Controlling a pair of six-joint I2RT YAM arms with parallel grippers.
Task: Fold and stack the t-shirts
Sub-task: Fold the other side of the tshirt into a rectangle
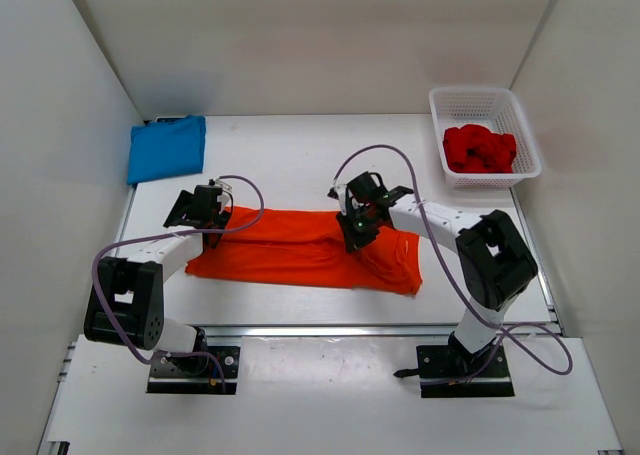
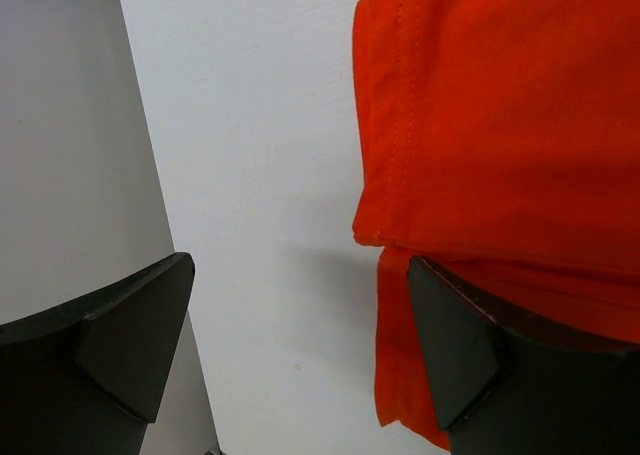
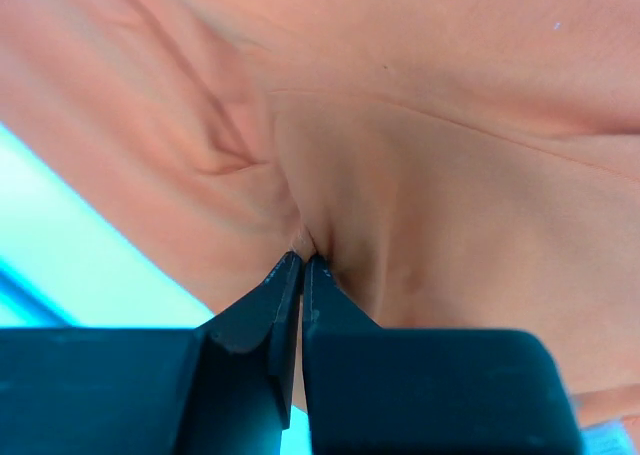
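Folding step: orange t-shirt (image 1: 300,250) laid on bench (image 1: 300,165), half folded. Cloth ridge is pinched by right end effector (image 3: 302,265); left end effector (image 1: 212,233) held spread at shirt edge. Next, likely: pinched fold carried across.

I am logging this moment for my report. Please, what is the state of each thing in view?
Orange t-shirt: on the table, partly folded, pinched by the right jaws.
Blue t-shirt: folded, at the far left corner.
Red t-shirt: crumpled, inside the basket.
Basket: upright, holding the red t-shirt.
Left jaws: open, at the orange t-shirt's edge.
Right jaws: shut on orange cloth.
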